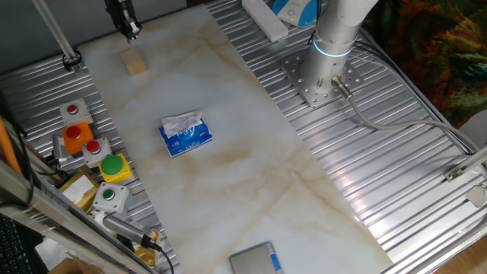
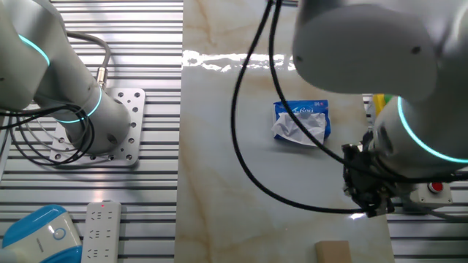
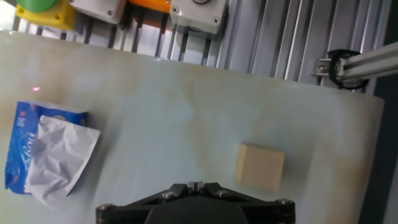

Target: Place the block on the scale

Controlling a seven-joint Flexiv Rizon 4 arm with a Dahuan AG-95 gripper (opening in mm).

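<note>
1. One step in hand, by the look of it: reaching the block (image 1: 135, 63), not yet gripped. Lies flat on the marble table (image 1: 228, 91) at its far left, touching nothing.
2. The fingers of the gripper (image 1: 129, 30) stand closed, since the hand view shows the tips together. Hovers just beyond the block and apart from it, so seemingly holding nothing.
3. In the hand view, sits right of the centre line. Best to shift right until centred, then turn to square the fingers with two flat opposite faces.
4. Then straight down, low enough to catch the sides at mid-height but clear of the marble, and close gently. Light wood, probably easy to hold, yet prone to twist if pinched on a corner.
5. For the carry, lift well up first. Stands between start and goal: the pack (image 1: 185, 135), mid-table, with tissue sticking up.
6. Goal well apart, at the near edge: the scale (image 1: 253, 260), only partly in view. Set down flat in the middle and release only once resting.
7. Counts, left to right in the same fixed view: five coloured buttons (image 1: 93, 148), as far as can be told; one gripper; one block; one pack; one scale.
</note>
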